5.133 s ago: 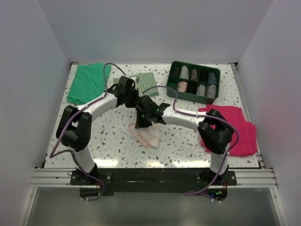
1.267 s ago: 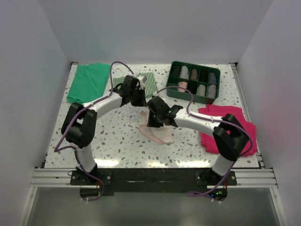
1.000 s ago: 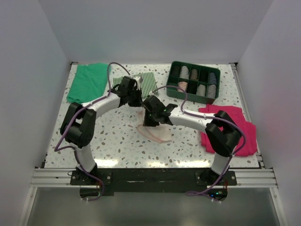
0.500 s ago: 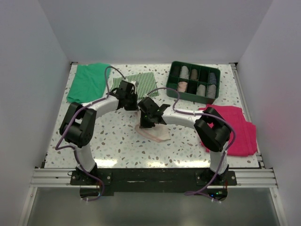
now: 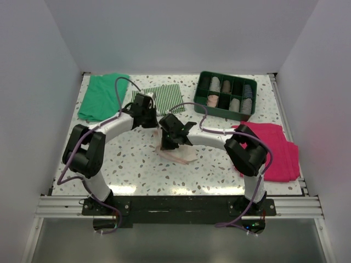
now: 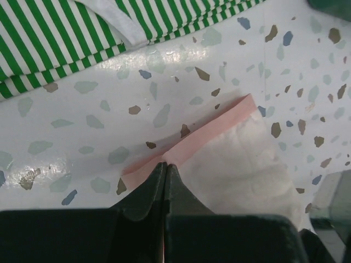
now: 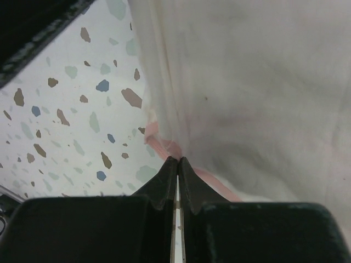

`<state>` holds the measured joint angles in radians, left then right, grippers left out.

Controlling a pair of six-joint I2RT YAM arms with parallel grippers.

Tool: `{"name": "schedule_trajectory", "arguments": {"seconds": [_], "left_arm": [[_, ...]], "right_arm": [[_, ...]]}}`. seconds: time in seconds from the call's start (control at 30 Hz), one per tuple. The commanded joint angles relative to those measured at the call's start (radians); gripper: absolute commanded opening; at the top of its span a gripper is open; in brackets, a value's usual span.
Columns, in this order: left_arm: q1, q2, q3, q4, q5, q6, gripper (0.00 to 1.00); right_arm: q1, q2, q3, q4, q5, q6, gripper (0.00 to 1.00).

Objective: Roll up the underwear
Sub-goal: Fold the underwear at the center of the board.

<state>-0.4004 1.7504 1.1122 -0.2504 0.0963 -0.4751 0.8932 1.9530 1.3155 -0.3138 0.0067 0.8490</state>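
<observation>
Right now the underwear (image 5: pixel 180 154) is lying near the middle of the counter (image 5: pixel 126 159). It is a thin, pale pink piece with a darker pink band, and both arms are reaching in over its far-left edge.

The left gripper (image 6: pixel 165 167) is pressing its two fingers fully together on the darker pink band at the garment's edge. In the left wrist view the band is running away from the fingertips toward the upper right. The paler fabric is spreading out to the right of it, and a faint shadow is showing on the counter beside it.

The right gripper (image 7: pixel 177 162) is also clamping tight, with only a sliver showing between its jaws. It is pinching the underwear where a thin pink strip is meeting the whitish fabric, and in the right wrist view that fabric is filling most of the picture above and to the right of the fingers.

From above, the two grippers are sitting just beside each other, the left one farther back, and the garment's near part is resting flat on the counter.

A green-and-white striped cloth (image 5: pixel 164 96) is lying just behind the left gripper, apart from the underwear. A plain green cloth (image 5: pixel 101 96) is occupying the far-left corner. A bright magenta cloth (image 5: pixel 282 159) is lying at the right edge. A green tray (image 5: pixel 222 113) with rolled items in its compartments is standing at the far right.
</observation>
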Motion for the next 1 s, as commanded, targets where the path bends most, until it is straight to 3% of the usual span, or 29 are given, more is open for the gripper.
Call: {"name": "schedule_trajectory", "arguments": {"seconds": [0.0, 0.37, 0.77, 0.97], "left_arm": [[0.011, -0.092, 0.0, 0.046, 0.006, -0.017, 0.01], [0.018, -0.15, -0.046, 0.022, -0.052, -0.031, 0.01], [0.044, -0.176, -0.057, -0.015, -0.093, -0.036, 0.0], [0.057, -0.2, -0.009, -0.047, -0.05, -0.004, 0.0]], "right_arm": [[0.015, -0.052, 0.016, 0.032, -0.014, 0.004, 0.02], [0.062, -0.108, 0.036, 0.05, 0.047, -0.025, 0.03], [0.092, -0.055, 0.096, 0.048, 0.019, -0.034, 0.03], [0.092, -0.158, 0.096, -0.039, 0.153, -0.053, 0.02]]}}
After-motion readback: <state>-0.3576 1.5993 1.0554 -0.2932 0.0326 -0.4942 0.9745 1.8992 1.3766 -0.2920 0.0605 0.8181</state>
